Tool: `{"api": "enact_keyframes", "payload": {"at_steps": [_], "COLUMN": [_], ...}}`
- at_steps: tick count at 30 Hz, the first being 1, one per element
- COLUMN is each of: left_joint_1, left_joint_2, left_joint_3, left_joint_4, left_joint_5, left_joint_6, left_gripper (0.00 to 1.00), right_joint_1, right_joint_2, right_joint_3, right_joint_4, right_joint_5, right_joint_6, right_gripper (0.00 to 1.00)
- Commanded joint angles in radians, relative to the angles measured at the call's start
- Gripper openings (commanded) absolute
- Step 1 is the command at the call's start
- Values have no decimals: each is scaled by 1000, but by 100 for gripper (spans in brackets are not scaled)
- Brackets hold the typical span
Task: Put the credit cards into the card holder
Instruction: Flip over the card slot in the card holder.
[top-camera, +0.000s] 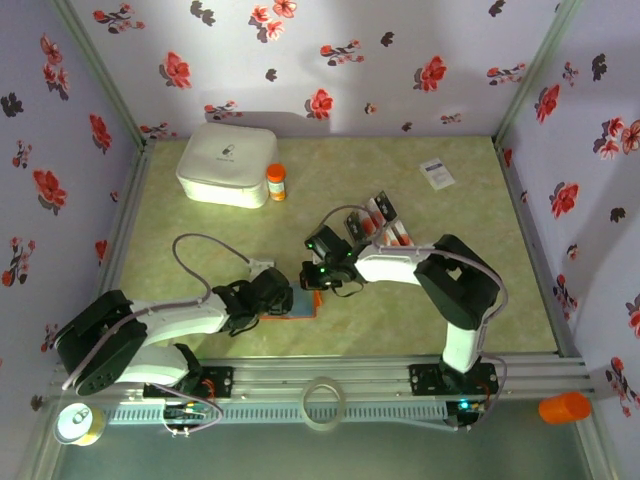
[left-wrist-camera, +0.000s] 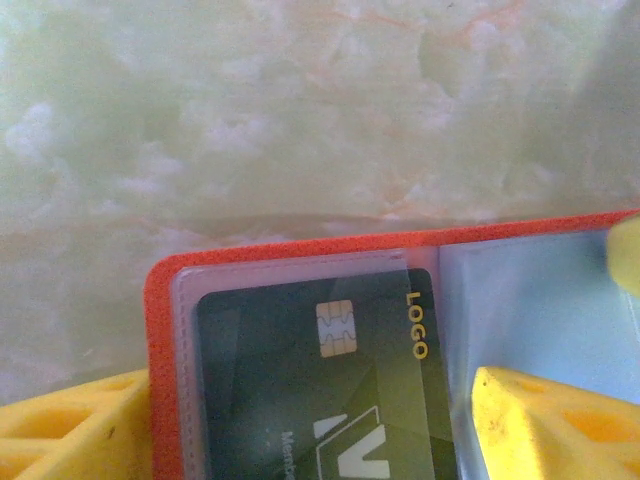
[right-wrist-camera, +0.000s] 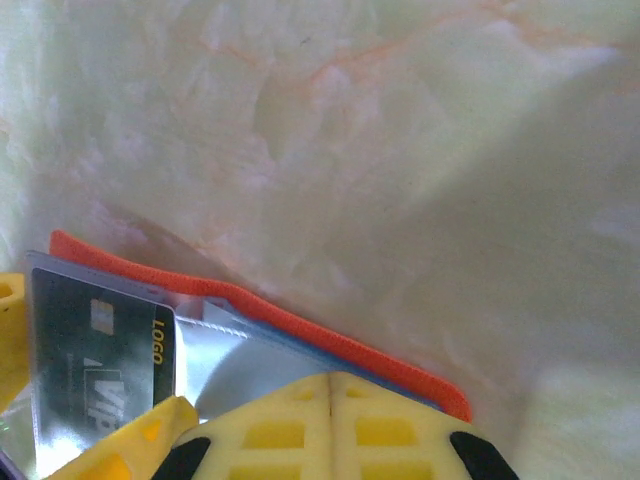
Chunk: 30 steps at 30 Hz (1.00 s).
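Observation:
The card holder (top-camera: 300, 309) lies open on the table; it is an orange case (left-wrist-camera: 160, 330) with a grey-blue inner panel (left-wrist-camera: 540, 310). One dark credit card (left-wrist-camera: 290, 400) with a chip and "LOGO" sits in its clear left sleeve. My left gripper (left-wrist-camera: 310, 400) is open, with one yellow finger (left-wrist-camera: 60, 430) at the holder's left edge and the other on the right panel. The card lies between them. My right gripper (right-wrist-camera: 330, 385) is shut, its tips resting on the grey-blue panel of the holder (right-wrist-camera: 330, 335) beside the credit card (right-wrist-camera: 90, 370). Several loose credit cards (top-camera: 380, 220) lie behind the right gripper (top-camera: 312, 277).
A white box (top-camera: 228, 163) and a small orange-capped bottle (top-camera: 276, 182) stand at the back left. A white printed card (top-camera: 437, 173) lies at the back right. Flowered walls close in the table on three sides. Both arms meet low at the front centre.

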Motion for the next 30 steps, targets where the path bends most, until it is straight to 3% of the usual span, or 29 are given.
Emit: {"api": "enact_keyframes", "payload": {"at_steps": [1, 7, 30], "left_joint_1": [-7, -9, -11], "left_joint_2": [7, -6, -7], "left_joint_3": [-28, -34, -32], "left_joint_4": [23, 28, 28], "left_joint_5": [44, 44, 43], "left_joint_6": [0, -3, -1], "left_gripper": [74, 71, 72], "right_joint_1": [-2, -2, 14], "right_joint_2": [-70, -84, 0], "right_joint_3": [-37, -100, -87], "right_joint_4": [11, 103, 218], "right_joint_5": [30, 19, -72], "right_joint_6": [32, 96, 165], "right_gripper": [13, 23, 25]}}
